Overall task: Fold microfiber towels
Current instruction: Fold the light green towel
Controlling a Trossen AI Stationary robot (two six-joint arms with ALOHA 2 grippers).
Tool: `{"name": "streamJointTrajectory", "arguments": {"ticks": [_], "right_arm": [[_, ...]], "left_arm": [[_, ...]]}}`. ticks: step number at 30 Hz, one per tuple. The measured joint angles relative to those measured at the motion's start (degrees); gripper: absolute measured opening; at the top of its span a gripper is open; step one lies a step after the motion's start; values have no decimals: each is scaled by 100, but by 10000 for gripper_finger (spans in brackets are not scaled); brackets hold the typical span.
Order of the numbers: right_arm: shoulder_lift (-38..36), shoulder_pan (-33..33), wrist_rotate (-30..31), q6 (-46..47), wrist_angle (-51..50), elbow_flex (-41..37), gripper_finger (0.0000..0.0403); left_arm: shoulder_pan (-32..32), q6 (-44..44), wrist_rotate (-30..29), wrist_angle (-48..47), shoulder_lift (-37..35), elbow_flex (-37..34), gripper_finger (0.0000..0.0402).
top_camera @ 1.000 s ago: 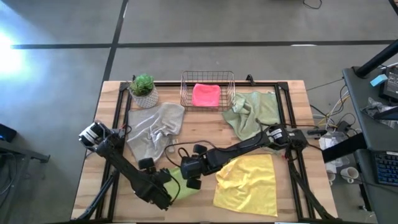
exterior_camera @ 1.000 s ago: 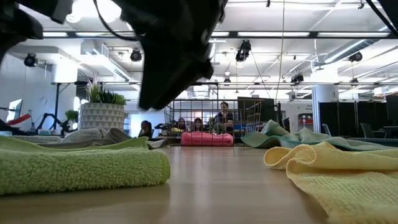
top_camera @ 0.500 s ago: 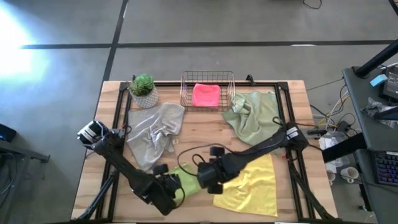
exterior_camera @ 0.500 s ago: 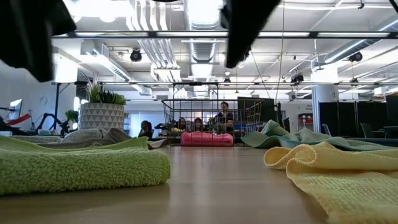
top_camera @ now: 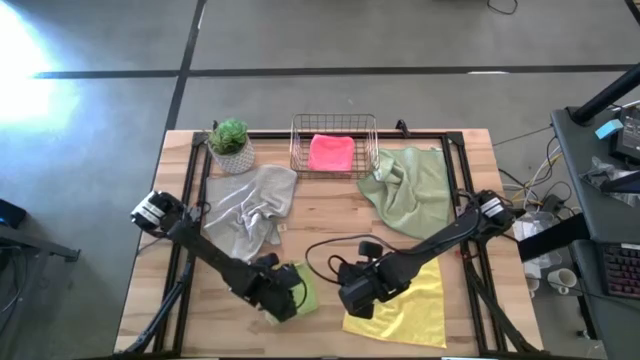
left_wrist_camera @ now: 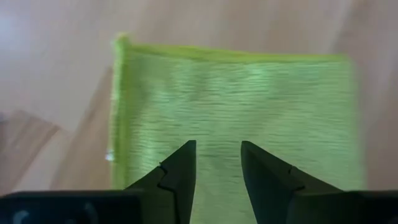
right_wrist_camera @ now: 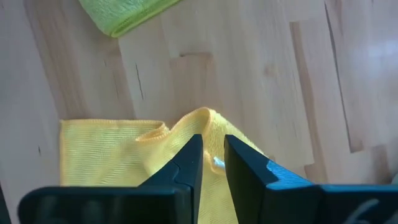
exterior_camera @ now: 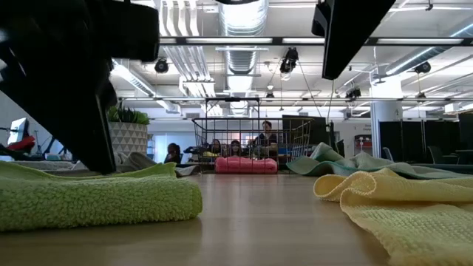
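Observation:
The lime green towel (top_camera: pixel 303 291) lies folded flat on the table near its front edge; it also shows in the low view (exterior_camera: pixel 96 199) and the left wrist view (left_wrist_camera: pixel 236 99). My left gripper (top_camera: pixel 285 296) (left_wrist_camera: pixel 217 155) is open, low over the towel, fingers pointing down. The yellow towel (top_camera: pixel 410 300) lies spread and rumpled to its right. My right gripper (top_camera: pixel 355 297) (right_wrist_camera: pixel 212 146) stands above the yellow towel's raised far-left corner (right_wrist_camera: pixel 202 118) with a narrow gap between its fingers. The grey towel (top_camera: pixel 250 205) and the sage towel (top_camera: pixel 405 185) lie crumpled farther back. My left gripper comes at the lime towel's top face (left_wrist_camera: pixel 217 124) from above, one finger on each side of its middle. I cannot tell whether the fingertips touch the cloth.
A copper wire basket (top_camera: pixel 334 125) at the far edge holds the folded hot pink towel (top_camera: pixel 330 152). A potted plant (top_camera: pixel 230 145) stands at the far left. Black cables (top_camera: pixel 320 250) loop over the table's middle. Bare wood lies between the lime and yellow towels.
My right gripper has left the lime towel and gone toward the table's right edge and a little nearer, over the yellow towel's corner. My left gripper has gone right over the lime towel and come down toward it. The lime towel has stayed folded in place.

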Motion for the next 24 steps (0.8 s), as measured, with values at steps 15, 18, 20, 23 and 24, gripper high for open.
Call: {"name": "streamJointTrajectory", "arguments": {"ticks": [15,18,20,23,24], "right_arm": [[-65,-43,70,239,94,-194,54],[-94,-68,241,391,91,-196,54],[-138,-78,412,501,59,-196,54],[-204,-100,501,573,14,-196,54],[-220,-116,546,593,-15,-196,54]], "left_arm": [[721,1338,365,654,-37,-584,106],[928,1637,366,1132,-37,-701,106],[1080,1807,368,1413,-32,-774,106],[1312,2168,366,1770,-21,-841,106],[1387,2322,368,1872,-15,-853,106]]}}
